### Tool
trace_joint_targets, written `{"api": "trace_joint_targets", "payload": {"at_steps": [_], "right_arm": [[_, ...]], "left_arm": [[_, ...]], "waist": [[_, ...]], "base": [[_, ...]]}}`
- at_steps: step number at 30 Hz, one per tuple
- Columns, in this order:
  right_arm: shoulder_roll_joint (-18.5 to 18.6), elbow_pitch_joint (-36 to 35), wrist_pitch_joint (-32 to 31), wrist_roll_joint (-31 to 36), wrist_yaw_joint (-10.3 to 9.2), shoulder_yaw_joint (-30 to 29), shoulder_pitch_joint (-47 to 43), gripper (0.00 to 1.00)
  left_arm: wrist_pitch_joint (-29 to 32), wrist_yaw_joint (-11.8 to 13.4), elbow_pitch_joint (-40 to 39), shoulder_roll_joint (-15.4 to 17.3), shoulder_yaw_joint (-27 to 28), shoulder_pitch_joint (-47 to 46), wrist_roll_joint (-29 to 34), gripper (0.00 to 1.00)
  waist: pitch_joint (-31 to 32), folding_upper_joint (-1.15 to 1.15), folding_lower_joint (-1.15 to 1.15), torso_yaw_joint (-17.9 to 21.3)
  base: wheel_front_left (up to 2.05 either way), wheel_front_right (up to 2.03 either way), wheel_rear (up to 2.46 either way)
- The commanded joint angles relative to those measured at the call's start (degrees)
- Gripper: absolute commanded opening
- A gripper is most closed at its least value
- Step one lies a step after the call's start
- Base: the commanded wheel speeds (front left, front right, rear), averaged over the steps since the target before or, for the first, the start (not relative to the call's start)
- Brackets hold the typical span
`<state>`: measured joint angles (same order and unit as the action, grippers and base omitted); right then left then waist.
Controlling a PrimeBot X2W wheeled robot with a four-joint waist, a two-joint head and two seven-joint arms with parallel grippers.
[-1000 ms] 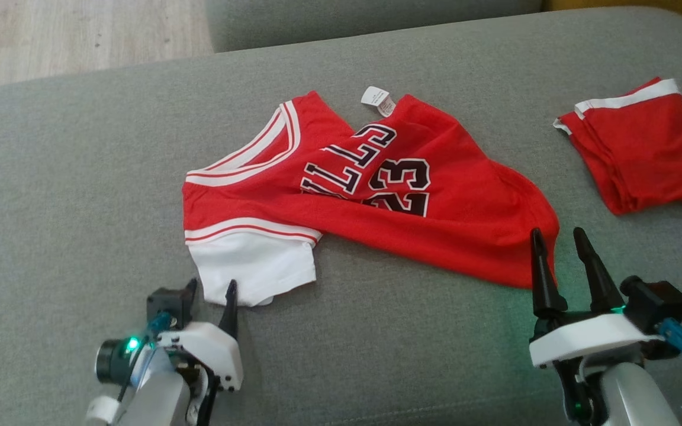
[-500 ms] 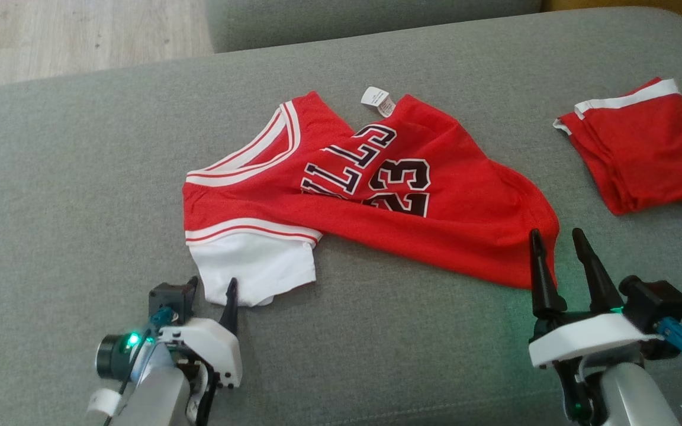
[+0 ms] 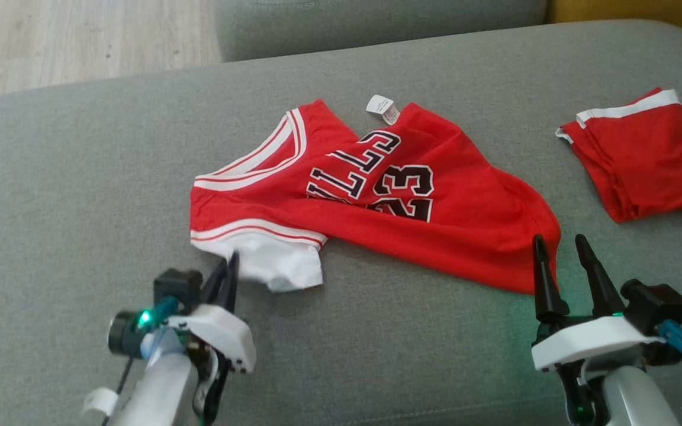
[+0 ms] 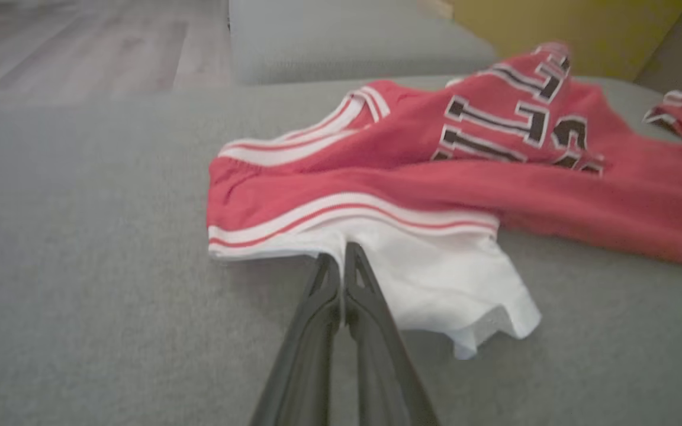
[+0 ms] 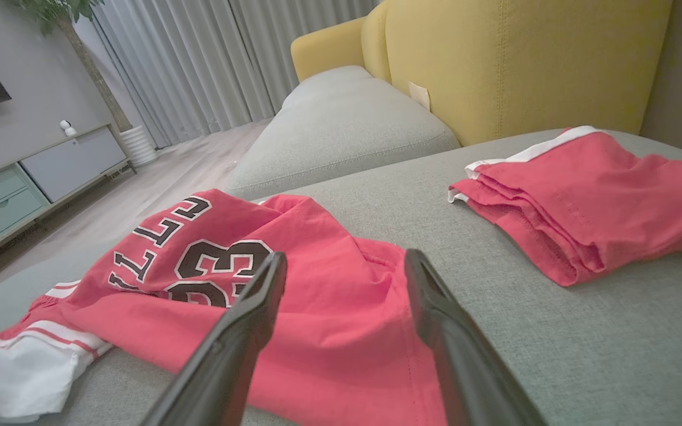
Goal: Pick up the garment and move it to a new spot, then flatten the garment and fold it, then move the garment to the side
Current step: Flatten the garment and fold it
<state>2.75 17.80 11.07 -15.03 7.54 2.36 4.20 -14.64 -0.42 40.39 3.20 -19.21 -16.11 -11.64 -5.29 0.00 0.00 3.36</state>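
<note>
Watch: left fingers (image 4: 346,269) clenched on only the sleeve (image 3: 285,266) edge of the jersey (image 3: 436,231) lying on the sofa (image 3: 80,177), right fingers (image 3: 543,278) open at its hem, so your lift could slip that thin pinch.

So the big change is the left gripper (image 3: 227,273): its two fingers stood apart around the bottom corner of the white sleeve (image 3: 285,266), and now they're snapped together on that sleeve's lower-left edge, pinching the jersey (image 3: 453,236). It's also sitting a bit higher and further right in the head view than before. The sleeve isn't lying flat and square anymore; its lower-left part is bunched up toward the fingertips and the hem looks shorter and crooked. Also the whole head view has slid down a touch, so the camera moved, not the clothes.
</note>
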Motion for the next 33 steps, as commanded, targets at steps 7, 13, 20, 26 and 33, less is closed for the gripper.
{"api": "trace_joint_targets", "payload": {"at_steps": [7, 13, 20, 26, 33], "right_arm": [[0.13, 1.54, -1.14, 0.65, -0.05, -0.09, 1.52, 1.00], [0.13, 4.07, -2.20, 0.99, -0.05, -0.98, 1.27, 1.00], [0.13, 8.90, -4.70, 1.80, -0.05, -4.18, 1.62, 1.00], [0.13, 13.36, -6.21, -0.09, -0.05, -3.87, 2.72, 1.00], [0.13, 19.26, -6.44, -2.76, -0.05, -1.60, 5.39, 1.00]], "left_arm": [[-0.36, 0.25, -19.41, 0.86, 6.48, 3.22, 0.33, 0.00], [-0.36, -0.18, -26.07, 0.39, 8.19, 5.66, 0.48, 0.00], [-0.36, -0.08, -30.00, -0.09, 9.85, 7.65, 1.04, 0.00], [-0.36, -0.56, -30.05, -0.24, 9.61, 8.45, 1.43, 0.00], [-0.36, -0.73, -30.09, -0.30, 8.93, 8.17, 1.18, 0.00]], "waist": [[1.16, 0.00, 0.00, -0.66], [1.38, 0.00, 0.00, -1.24], [1.29, 0.00, 0.00, -1.89], [1.28, 0.00, 0.00, -2.27], [1.00, 0.00, 0.00, -2.88]], "base": [[0.00, 0.00, 0.00], [0.00, 0.00, 0.00], [0.00, 0.00, 0.00], [0.00, 0.00, 0.00], [0.00, 0.00, 0.00]]}}
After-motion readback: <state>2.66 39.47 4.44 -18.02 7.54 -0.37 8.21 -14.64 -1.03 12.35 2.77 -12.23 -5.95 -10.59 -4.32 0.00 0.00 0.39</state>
